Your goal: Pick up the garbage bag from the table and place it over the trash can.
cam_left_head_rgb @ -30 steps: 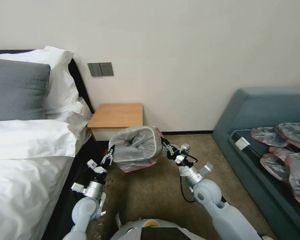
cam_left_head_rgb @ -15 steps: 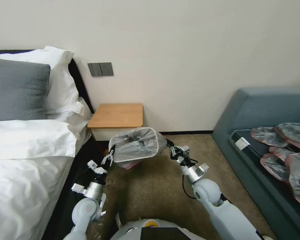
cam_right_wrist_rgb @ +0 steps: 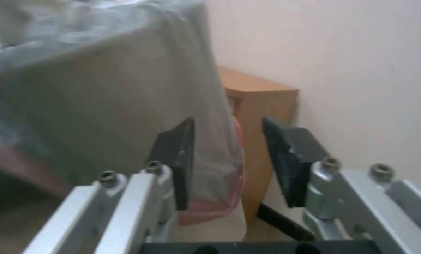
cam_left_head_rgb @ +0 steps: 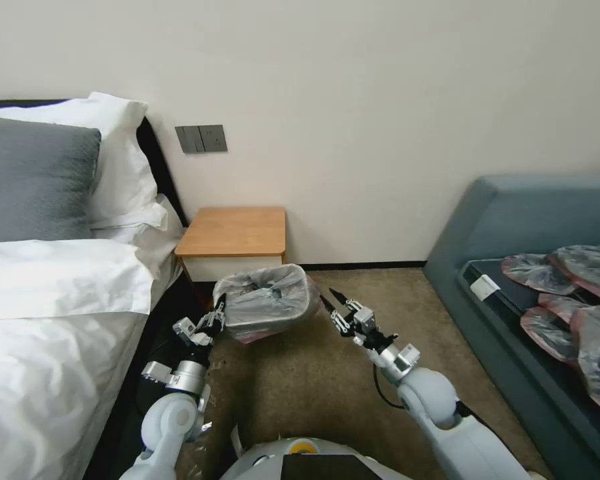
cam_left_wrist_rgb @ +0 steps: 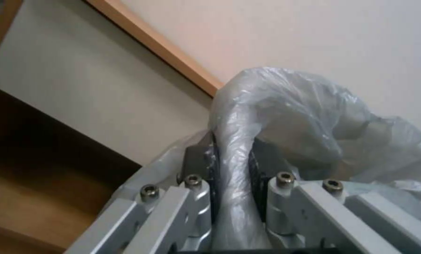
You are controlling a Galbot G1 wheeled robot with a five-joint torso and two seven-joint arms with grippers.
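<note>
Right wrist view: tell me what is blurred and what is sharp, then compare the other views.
Right wrist view: the garbage bag is smeared, while the open right claw looks sharper. Left wrist view: the left claw, shut on the bag, is fairly crisp. Head view: evenly lit, soft shadows.

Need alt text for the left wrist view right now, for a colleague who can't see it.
The left gripper is shut on a bunched fold of the garbage bag, which billows beyond the fingers. Behind it are the table and a pale wall.
</note>
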